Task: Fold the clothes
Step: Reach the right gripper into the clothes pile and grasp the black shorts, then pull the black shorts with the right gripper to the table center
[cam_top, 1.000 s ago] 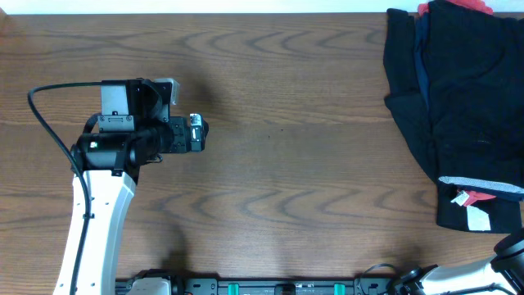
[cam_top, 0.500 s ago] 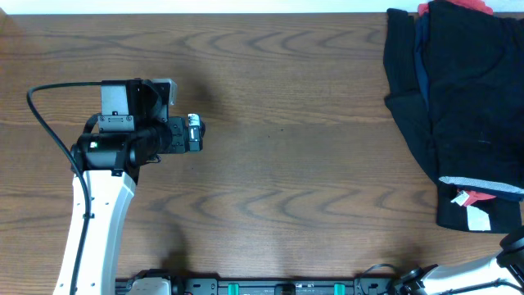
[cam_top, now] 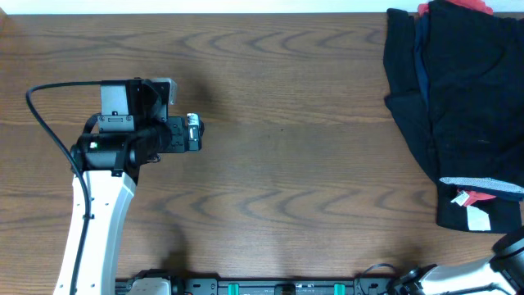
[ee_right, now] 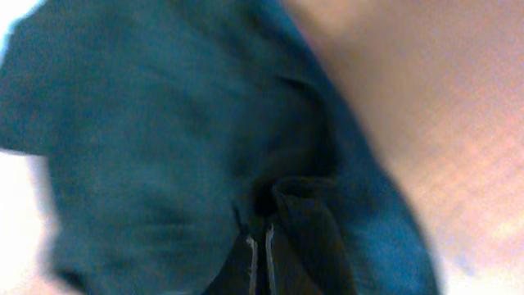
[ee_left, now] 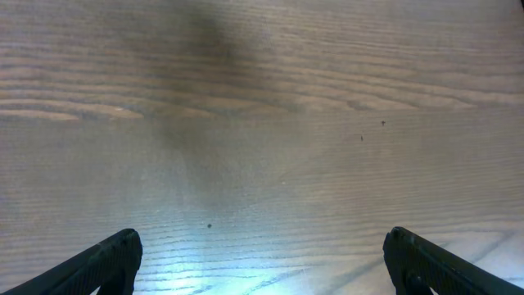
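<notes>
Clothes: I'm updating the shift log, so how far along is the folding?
Done: nothing. The clothes lie in a rumpled heap at the right edge of the table. In hand: the right gripper is shut on a fold of the fabric, while the left gripper hangs open over bare wood. Left: spreading out and folding every garment.

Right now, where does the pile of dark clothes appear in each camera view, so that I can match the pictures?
Overhead: the clothes lie at the right edge, from the top corner down.
Left wrist: not in it; only bare wood.
Right wrist: the clothes fill the left and centre, blurred, bunched at the right gripper.
Shared landmark: the wooden table.
</notes>
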Tool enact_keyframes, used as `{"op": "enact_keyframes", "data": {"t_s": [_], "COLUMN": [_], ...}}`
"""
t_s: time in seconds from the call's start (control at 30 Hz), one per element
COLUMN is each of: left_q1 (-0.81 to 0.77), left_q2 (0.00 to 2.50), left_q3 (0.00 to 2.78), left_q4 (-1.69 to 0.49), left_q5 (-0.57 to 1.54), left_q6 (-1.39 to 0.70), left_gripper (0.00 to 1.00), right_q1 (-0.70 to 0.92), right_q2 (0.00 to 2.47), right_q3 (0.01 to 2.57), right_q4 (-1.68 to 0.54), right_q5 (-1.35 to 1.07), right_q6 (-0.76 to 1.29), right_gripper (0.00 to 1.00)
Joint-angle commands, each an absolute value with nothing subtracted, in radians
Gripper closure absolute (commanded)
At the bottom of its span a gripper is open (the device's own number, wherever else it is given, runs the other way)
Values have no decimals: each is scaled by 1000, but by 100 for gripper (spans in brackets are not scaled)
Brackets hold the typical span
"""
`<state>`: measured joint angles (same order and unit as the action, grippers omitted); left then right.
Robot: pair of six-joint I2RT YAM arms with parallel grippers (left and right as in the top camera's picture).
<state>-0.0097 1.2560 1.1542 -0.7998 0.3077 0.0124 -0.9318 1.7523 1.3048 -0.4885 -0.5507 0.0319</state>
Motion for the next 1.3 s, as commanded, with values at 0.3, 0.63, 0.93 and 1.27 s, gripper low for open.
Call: {"op": "enact_keyframes", "data": {"t_s": [0.3,0.63,0.93,1.27], "left_q1": [70,271,316,316], "left_q2": [1065,950,951,976], "left_q3": [1213,1213,1213,1213], "left_q4": [-800,-891,-916,-908], "left_q5": [197,189,190,190], "left_q6": [-22,-23,-23,-23], "left_gripper": [4,4,4,4], "right_q1": [-281,334,653,756], "right_q2": [1452,1671,1947,1969], "right_q3": [1409,1409,1409,1409], "right_q4": [-361,-2,187,106], "right_q5": [-674,-544,-508,-653], "right_q6": [199,309,389,389], "right_gripper": [99,99,99,99]}}
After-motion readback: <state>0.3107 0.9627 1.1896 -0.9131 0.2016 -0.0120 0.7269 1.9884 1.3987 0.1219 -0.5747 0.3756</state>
